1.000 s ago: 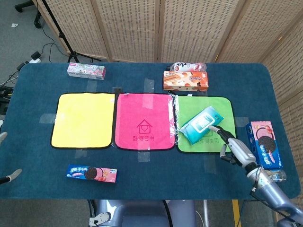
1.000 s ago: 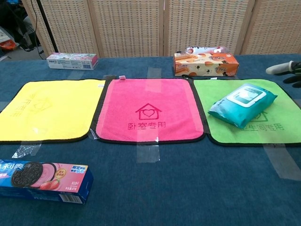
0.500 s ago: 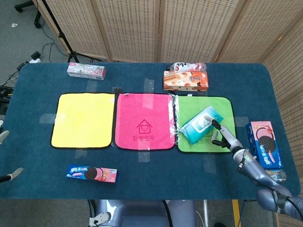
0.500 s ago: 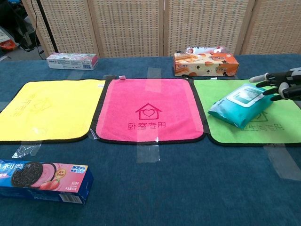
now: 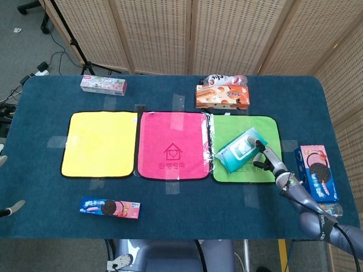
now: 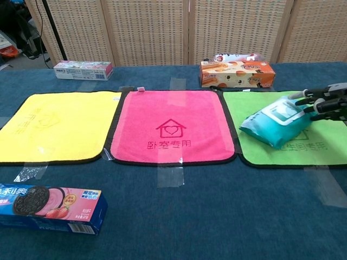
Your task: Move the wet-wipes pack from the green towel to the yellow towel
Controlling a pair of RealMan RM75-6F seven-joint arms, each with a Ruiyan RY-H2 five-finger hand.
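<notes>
The teal wet-wipes pack (image 5: 238, 150) (image 6: 272, 123) lies tilted on the green towel (image 5: 267, 126) (image 6: 325, 142) at the right. My right hand (image 5: 267, 157) (image 6: 324, 102) is at the pack's right end, and its fingers curl around that end. The pack still rests on the towel. The yellow towel (image 5: 101, 143) (image 6: 54, 127) lies bare at the far left of the row. Only two spread fingertips of my left hand (image 5: 11, 210) show at the left edge of the head view, with nothing in them.
A pink towel (image 5: 173, 145) separates the green and yellow ones. An orange biscuit box (image 5: 222, 96) and a packet (image 5: 226, 79) stand behind the green towel. Oreo boxes lie at the front left (image 5: 109, 208) and the right edge (image 5: 316, 173). A pink-white box (image 5: 103, 84) sits back left.
My right hand has moved in from the right over the green towel and onto the pack's right end, nudging that end slightly. The left hand has barely moved.
</notes>
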